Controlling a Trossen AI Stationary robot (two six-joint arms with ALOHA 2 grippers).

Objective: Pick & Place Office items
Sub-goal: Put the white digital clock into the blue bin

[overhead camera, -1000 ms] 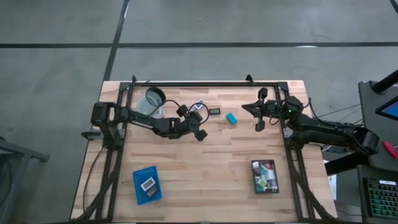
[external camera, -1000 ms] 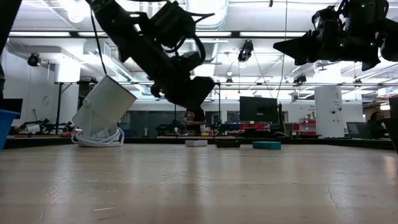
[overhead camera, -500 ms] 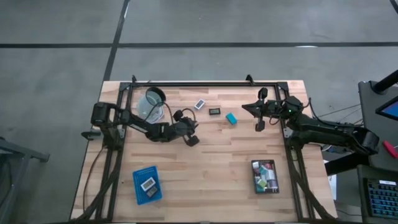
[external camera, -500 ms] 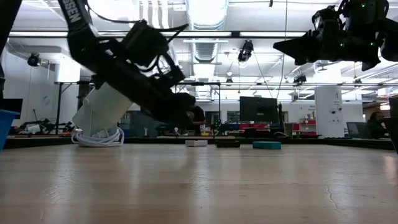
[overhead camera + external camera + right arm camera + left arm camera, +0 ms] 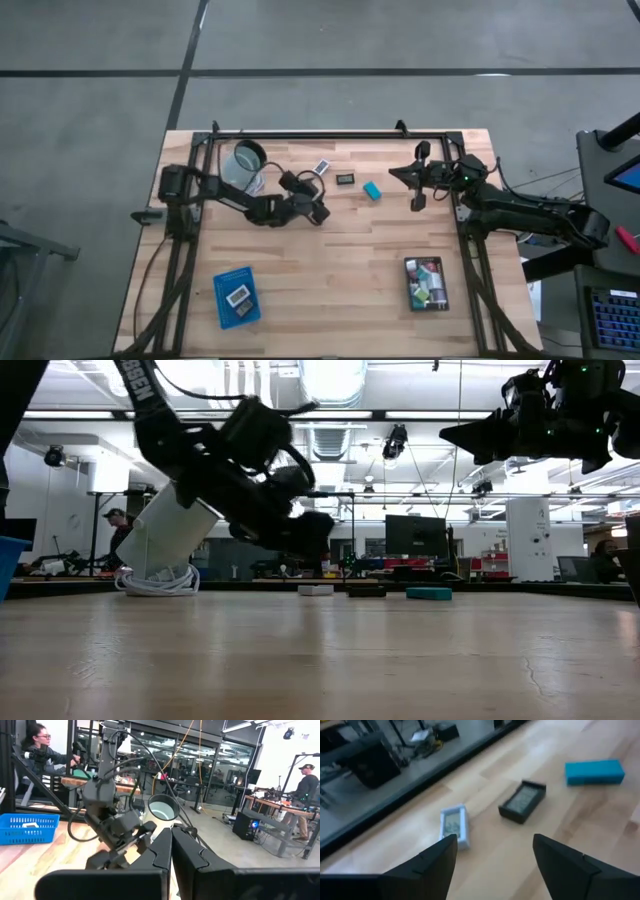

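Observation:
Three office items lie flat on the table's far middle: a white label-faced rectangle (image 5: 322, 167) (image 5: 454, 825), a dark rectangle (image 5: 344, 179) (image 5: 522, 802) and a teal block (image 5: 371, 190) (image 5: 594, 772). My left gripper (image 5: 316, 210) (image 5: 492, 849) hovers low just short of them, tipped downward and open; its fingers frame the white and dark pieces without touching them. My right gripper (image 5: 416, 190) (image 5: 171, 845) waits shut, raised at the far right.
A whitish cylinder lies tilted by the left arm. A blue tray (image 5: 236, 296) with items sits near left, and a black tray (image 5: 426, 283) with several blocks near right. A black frame rail (image 5: 330, 135) runs along the far edge. People are in the room beyond.
My left gripper has sunk toward the table and tipped further down, drawing back toward the left edge and then coming forward again toward the three items. Its fingers have opened. The items have stayed where they lay.

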